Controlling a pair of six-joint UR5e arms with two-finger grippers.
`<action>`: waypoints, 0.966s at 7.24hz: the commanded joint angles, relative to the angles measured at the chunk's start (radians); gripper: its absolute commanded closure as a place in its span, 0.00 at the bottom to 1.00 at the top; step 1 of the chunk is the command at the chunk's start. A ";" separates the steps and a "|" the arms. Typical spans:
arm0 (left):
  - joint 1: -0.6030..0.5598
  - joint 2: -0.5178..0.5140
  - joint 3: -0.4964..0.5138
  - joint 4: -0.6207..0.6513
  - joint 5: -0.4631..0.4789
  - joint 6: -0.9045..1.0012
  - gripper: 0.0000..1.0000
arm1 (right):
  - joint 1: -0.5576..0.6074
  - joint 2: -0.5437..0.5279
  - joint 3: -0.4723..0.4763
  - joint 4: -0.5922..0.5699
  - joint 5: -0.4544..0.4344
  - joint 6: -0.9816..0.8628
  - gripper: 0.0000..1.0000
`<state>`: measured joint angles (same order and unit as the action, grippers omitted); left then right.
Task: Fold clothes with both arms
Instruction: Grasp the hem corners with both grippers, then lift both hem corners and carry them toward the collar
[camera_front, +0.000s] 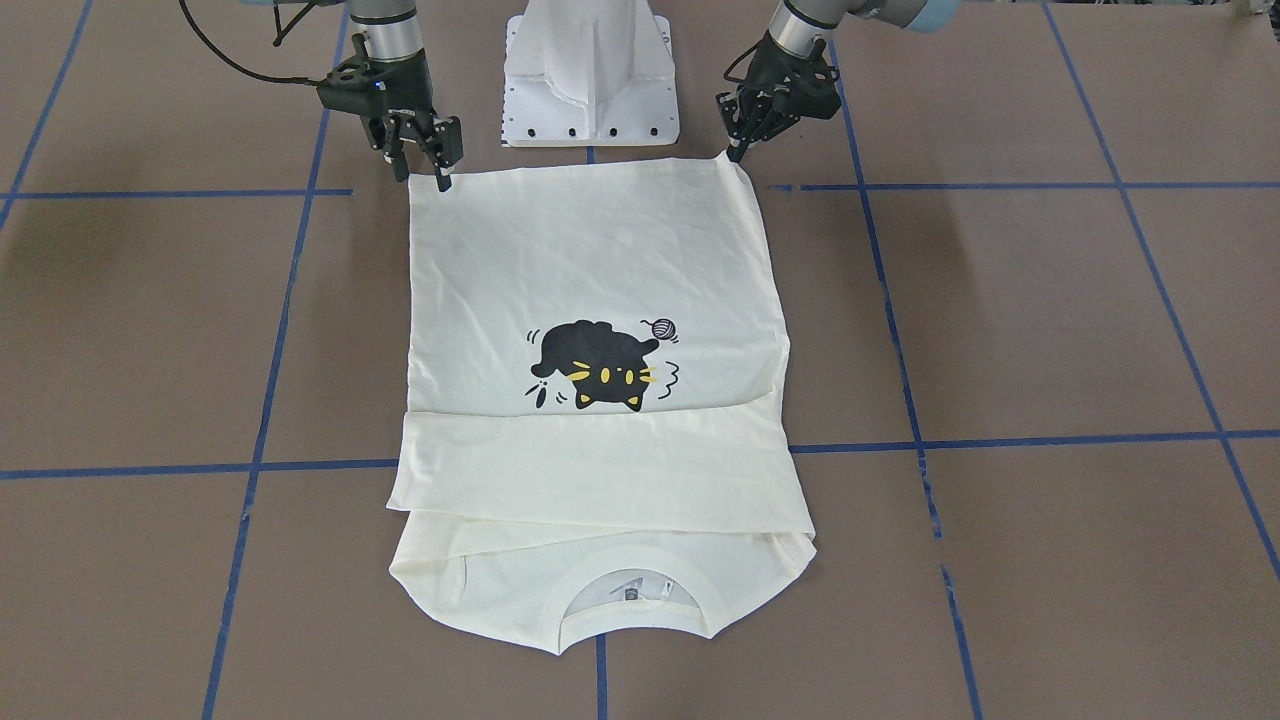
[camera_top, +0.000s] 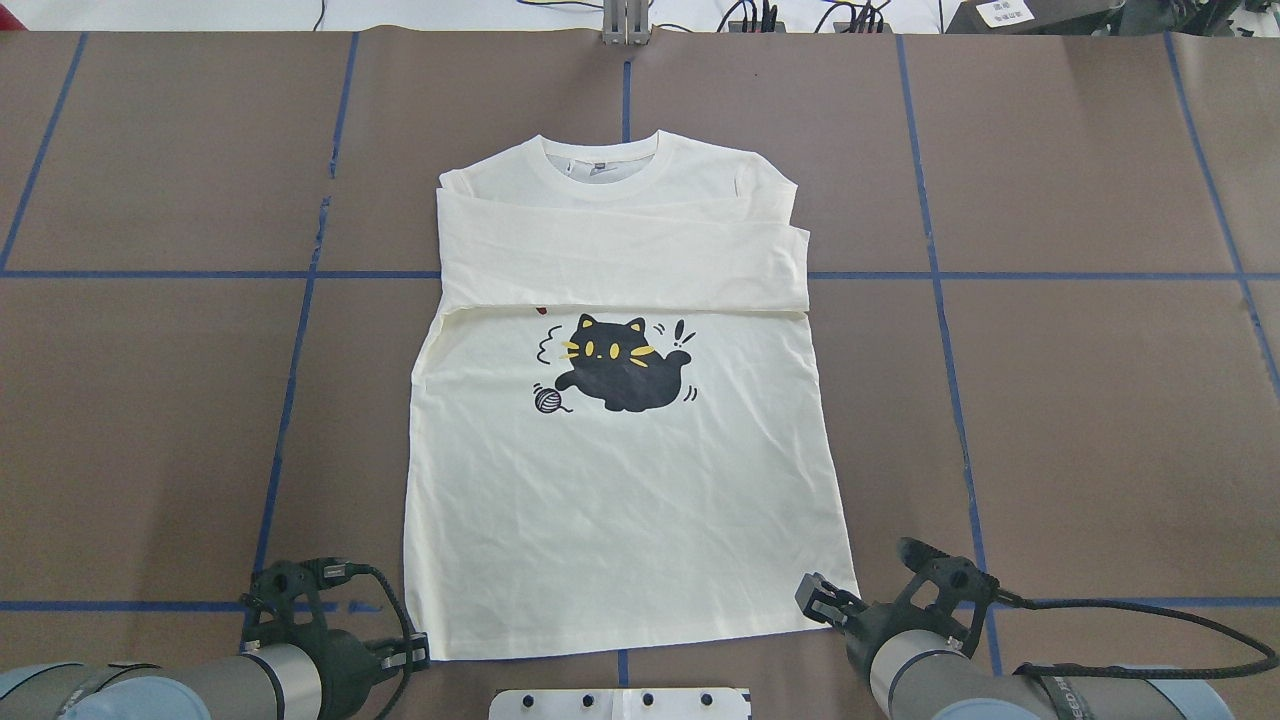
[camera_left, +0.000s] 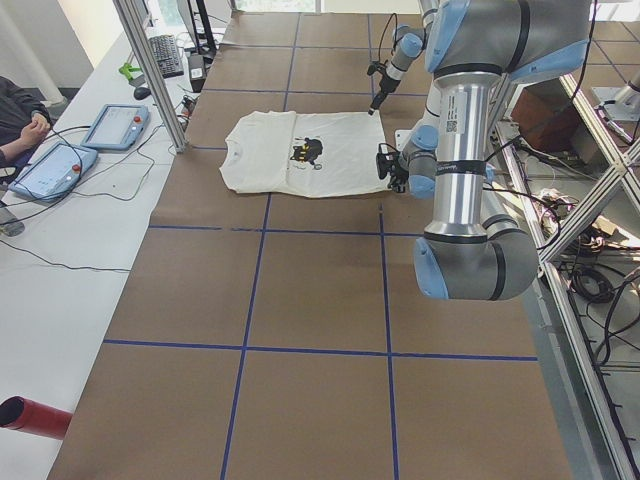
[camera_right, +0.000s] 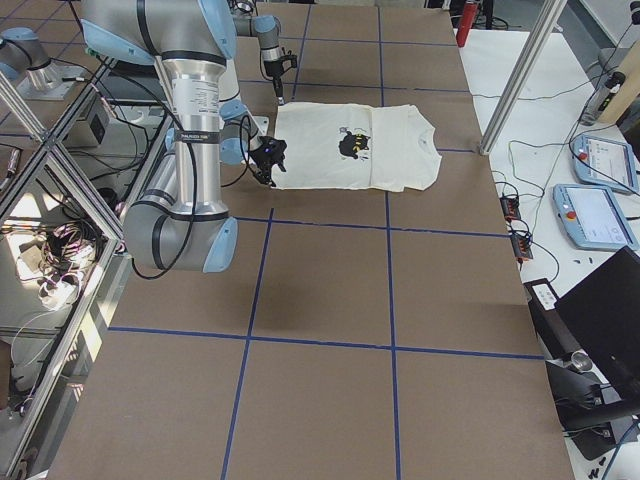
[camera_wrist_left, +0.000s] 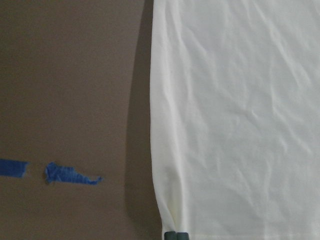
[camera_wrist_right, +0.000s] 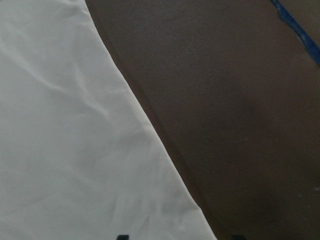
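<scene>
The cream shirt (camera_top: 620, 500) lies flat with its cat print (camera_top: 620, 365) up, collar (camera_top: 600, 165) far from the robot and the body folded in a pleat across the chest. My left gripper (camera_front: 737, 153) is shut on one hem corner; in the left wrist view its fingertips (camera_wrist_left: 175, 235) meet at the cloth's edge. My right gripper (camera_front: 425, 170) stands open at the other hem corner. In the right wrist view its two fingertips (camera_wrist_right: 121, 236) are wide apart with the shirt's corner (camera_wrist_right: 200, 225) between them.
The white base plate (camera_top: 620, 703) sits between the two arms at the robot's edge. Blue tape lines (camera_top: 300, 330) cross the brown table. A person's hand (camera_left: 35, 125) and two pendants (camera_left: 115, 125) are at a side bench.
</scene>
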<state>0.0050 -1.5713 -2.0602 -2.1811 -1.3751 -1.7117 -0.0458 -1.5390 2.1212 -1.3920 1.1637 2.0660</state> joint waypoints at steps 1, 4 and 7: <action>0.000 0.001 0.000 0.000 -0.001 0.000 1.00 | -0.023 -0.024 0.000 -0.001 -0.018 0.009 0.25; 0.000 0.002 0.000 -0.002 -0.001 0.000 1.00 | -0.064 -0.024 -0.003 -0.002 -0.047 0.039 0.34; 0.000 0.002 0.000 -0.005 0.004 -0.005 1.00 | -0.066 -0.024 -0.004 -0.002 -0.061 0.039 0.62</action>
<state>0.0046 -1.5687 -2.0601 -2.1845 -1.3732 -1.7143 -0.1109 -1.5631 2.1181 -1.3933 1.1105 2.1041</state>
